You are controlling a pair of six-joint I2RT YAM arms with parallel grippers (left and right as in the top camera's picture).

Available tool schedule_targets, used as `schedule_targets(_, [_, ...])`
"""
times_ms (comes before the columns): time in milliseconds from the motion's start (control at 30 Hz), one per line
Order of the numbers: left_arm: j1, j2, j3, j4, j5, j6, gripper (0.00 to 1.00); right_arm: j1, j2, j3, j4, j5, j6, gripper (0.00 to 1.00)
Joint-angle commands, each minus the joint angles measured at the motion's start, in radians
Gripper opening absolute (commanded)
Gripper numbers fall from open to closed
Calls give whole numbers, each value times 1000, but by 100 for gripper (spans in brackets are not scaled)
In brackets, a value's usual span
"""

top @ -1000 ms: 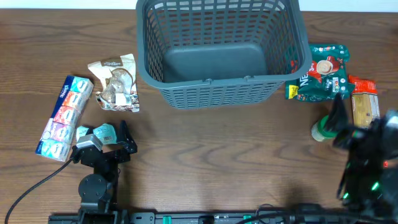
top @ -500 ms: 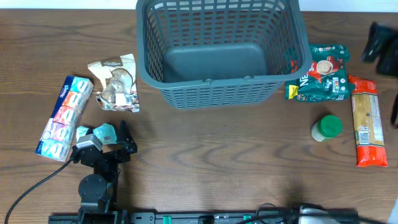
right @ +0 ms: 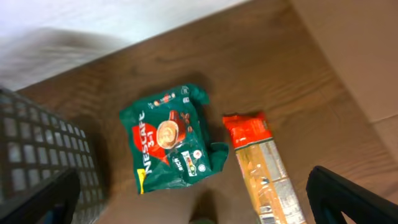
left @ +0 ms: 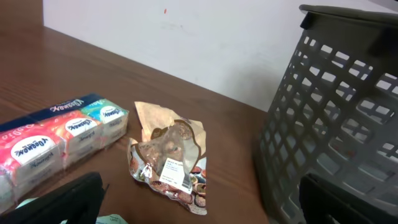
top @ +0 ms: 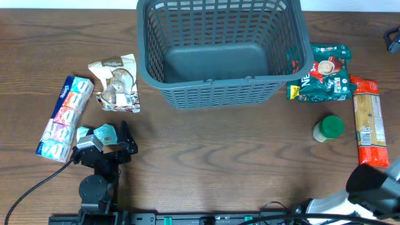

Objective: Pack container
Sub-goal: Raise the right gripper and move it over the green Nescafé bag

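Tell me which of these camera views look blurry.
Right wrist view: motion-smeared throughout, though the green Nescafé coffee pouch is readable. Left wrist view: sharp on the crinkled brown snack packet, while the dark near-field fingers look soft. Overhead view: crisp and evenly lit.

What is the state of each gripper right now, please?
Left gripper: open, holding nothing.
Right gripper: open, holding nothing.

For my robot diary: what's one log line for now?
basket empty | left hand open | right hand open, facing Nescafe bag
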Motion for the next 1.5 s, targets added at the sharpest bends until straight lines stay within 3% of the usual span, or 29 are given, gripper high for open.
schedule_targets(0, [4, -6, -19, -13, -5, 2, 98, -11, -8, 11, 0, -76, 6, 99])
schedule_targets(200, [4, -6, -19, -13, -5, 2, 99, -14, -5, 11, 1, -64, 4, 99])
schedule_targets(367, [4, -6, -19, -13, -5, 2, 98, 1, -2, 7, -3, -60, -162, 99])
schedule_targets(667, [4, -6, -19, -13, -5, 2, 98, 69, 129, -4, -53, 40, -306, 99])
schedule_targets(1167, [4, -6, -19, -13, -5, 2, 98, 206, 423, -4, -22, 137, -319, 99])
schedule_targets(1467, [4, -6, -19, -13, -5, 2, 99, 202, 513, -4, -14, 216, -213, 99])
